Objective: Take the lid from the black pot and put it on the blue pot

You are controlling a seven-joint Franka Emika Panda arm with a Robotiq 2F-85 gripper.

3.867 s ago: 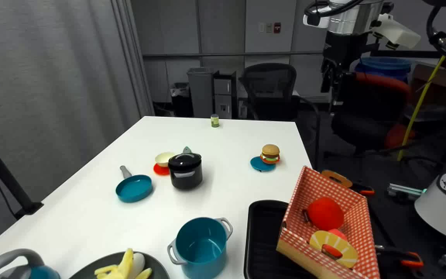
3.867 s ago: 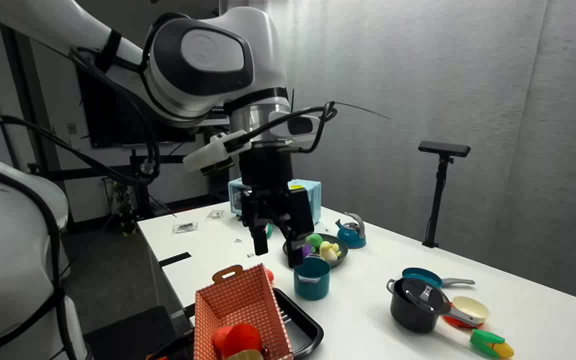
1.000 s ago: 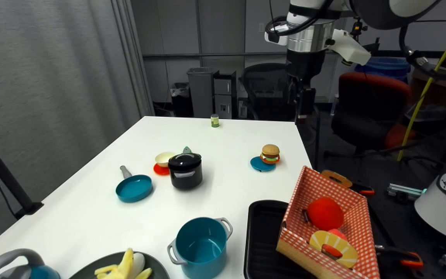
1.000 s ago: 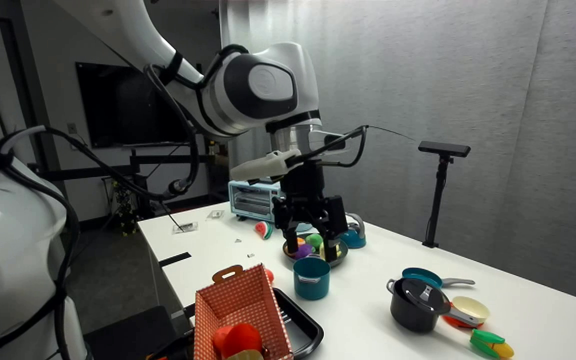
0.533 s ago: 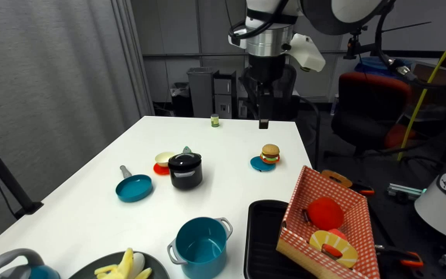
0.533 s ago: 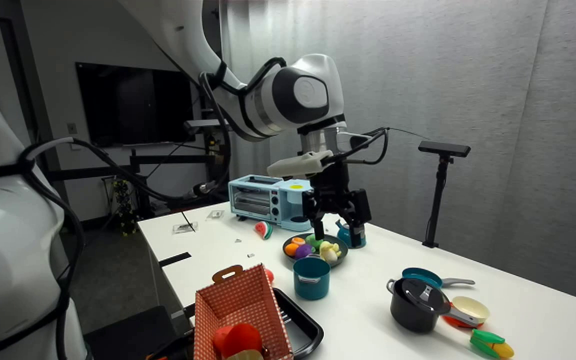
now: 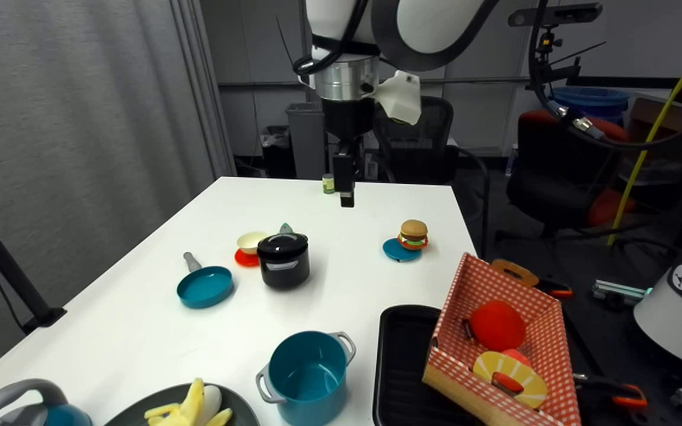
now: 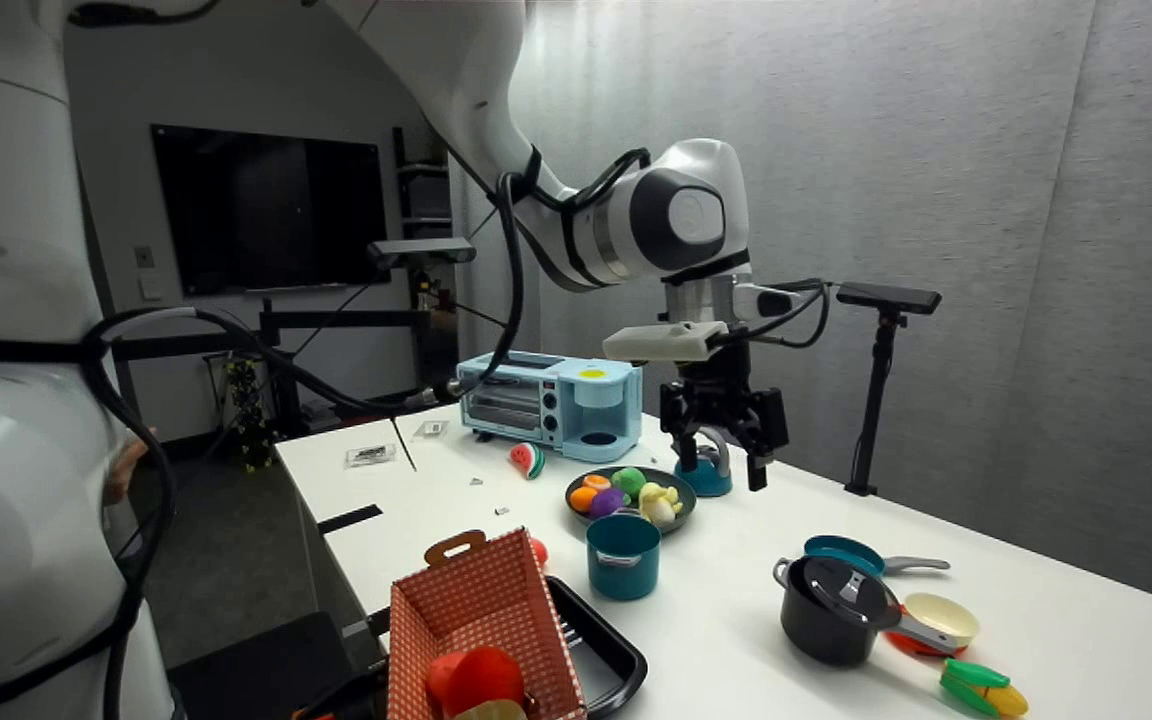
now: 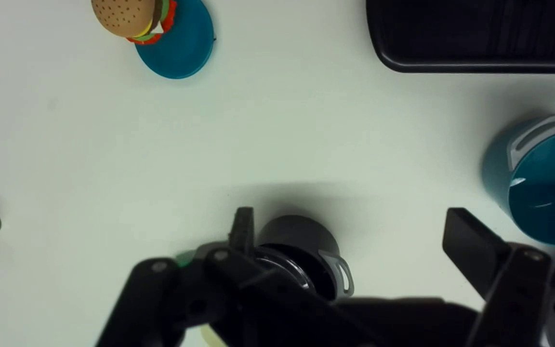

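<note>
Over the white table (image 8: 726, 655), taken left to right.

Checked box (image 8: 476, 590) first, black tray (image 8: 626, 645) near it. A low or wide carry later could clip that box wall.

Blue pot (image 8: 623, 575): upright, uncovered. If I release off-centre, the lid could catch on a side handle or drop in crooked; can't judge the fit from here.

Next my gripper (image 8: 723, 470), raised, fingers (image 9: 472, 248) spread wide, nothing held. At this spread I'd worry about taking the pot's rim along with the lid and dragging both.

Black pot (image 8: 826, 635), lid (image 8: 851, 590) on it, seated askew, a gap showing towards the loop handle (image 9: 329, 260). Pressing on one edge might tip the lid into the pot. Top is glossy, so probably slippery; knob not clear to me. Wrist view: my own linkage hides much of the lid, so a descent on that view alone could miss.

Farthest right, teal pan (image 8: 848, 546) and cream bowl (image 8: 941, 612) crowd the black pot. A finger lowered on that side could shove either, or snag the long grey handle (image 8: 921, 632).
</note>
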